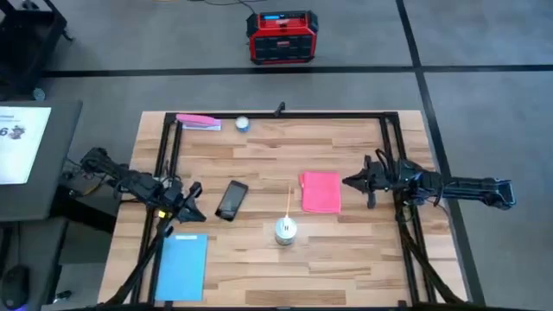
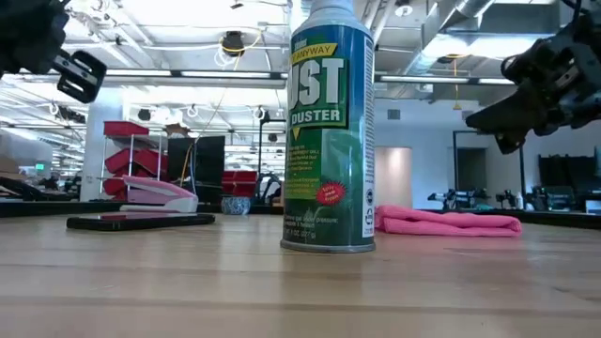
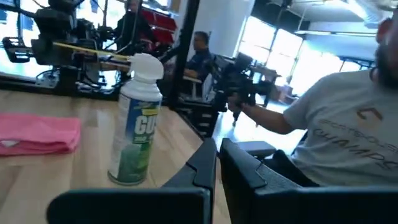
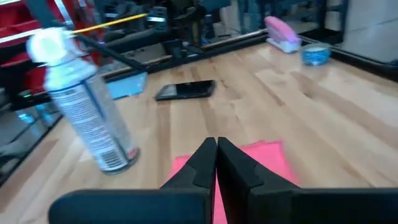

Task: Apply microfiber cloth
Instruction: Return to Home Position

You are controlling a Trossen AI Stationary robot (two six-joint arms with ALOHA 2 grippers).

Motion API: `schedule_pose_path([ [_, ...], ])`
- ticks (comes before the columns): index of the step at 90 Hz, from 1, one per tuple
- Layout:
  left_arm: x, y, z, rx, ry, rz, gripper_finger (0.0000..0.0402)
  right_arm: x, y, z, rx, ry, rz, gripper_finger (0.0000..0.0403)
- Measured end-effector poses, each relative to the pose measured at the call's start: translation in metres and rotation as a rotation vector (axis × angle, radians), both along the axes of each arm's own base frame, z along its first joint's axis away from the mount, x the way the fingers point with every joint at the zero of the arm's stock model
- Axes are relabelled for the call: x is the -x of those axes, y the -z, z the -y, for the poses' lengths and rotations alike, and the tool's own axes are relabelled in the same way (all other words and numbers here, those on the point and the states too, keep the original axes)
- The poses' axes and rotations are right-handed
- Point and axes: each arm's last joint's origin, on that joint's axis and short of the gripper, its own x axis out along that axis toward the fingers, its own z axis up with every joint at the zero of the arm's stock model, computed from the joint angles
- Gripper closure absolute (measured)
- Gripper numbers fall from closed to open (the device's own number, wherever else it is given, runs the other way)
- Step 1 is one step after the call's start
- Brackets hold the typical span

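The pink-red microfiber cloth [image 1: 320,192] lies flat on the wooden table, right of centre; it also shows as the cloth [image 2: 451,222] in the low view and the cloth [image 4: 268,159] in the right wrist view. My right gripper [image 1: 350,181] hangs shut just off the cloth's right edge, well above the table [image 2: 488,117], touching nothing. A black phone [image 1: 232,199] lies left of centre. My left gripper [image 1: 193,191] waits shut near the phone's left side, raised off the table.
An upright duster can [image 1: 285,230] with a thin yellow straw stands between phone and cloth, nearer the front edge. A light-blue rectangle [image 1: 182,266] lies front left. A pink stapler [image 1: 199,122] and a small round item [image 1: 242,123] sit at the far edge. A person in a grey shirt [image 3: 348,137] is at the front of the table.
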Motion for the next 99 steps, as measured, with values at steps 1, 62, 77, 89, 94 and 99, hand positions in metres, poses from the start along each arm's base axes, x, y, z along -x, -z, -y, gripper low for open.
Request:
schedule_pose_path([
  [1,0.000,0.000,0.000,-0.004,0.001,0.002,0.0402,0.000,0.000,0.000,0.001,-0.007,0.002,0.0403],
  [62,-0.015,0.008,-0.024,-0.169,-0.066,-0.029,0.0402,0.000,0.001,0.014,0.097,-0.121,0.009,0.0403],
  [77,-0.019,0.011,-0.032,-0.192,-0.114,-0.058,0.0402,-0.001,-0.001,0.021,0.120,-0.106,0.029,0.0403],
  [89,-0.018,0.010,-0.035,-0.175,-0.084,-0.049,0.0402,-0.002,-0.009,0.021,0.146,-0.100,0.106,0.0403],
  [94,-0.018,0.009,-0.036,-0.167,-0.084,-0.050,0.0402,-0.003,-0.013,0.020,0.171,-0.095,0.141,0.0403],
  [99,-0.018,0.009,-0.037,-0.165,-0.092,-0.050,0.0402,-0.004,-0.015,0.018,0.195,-0.078,0.160,0.0403],
])
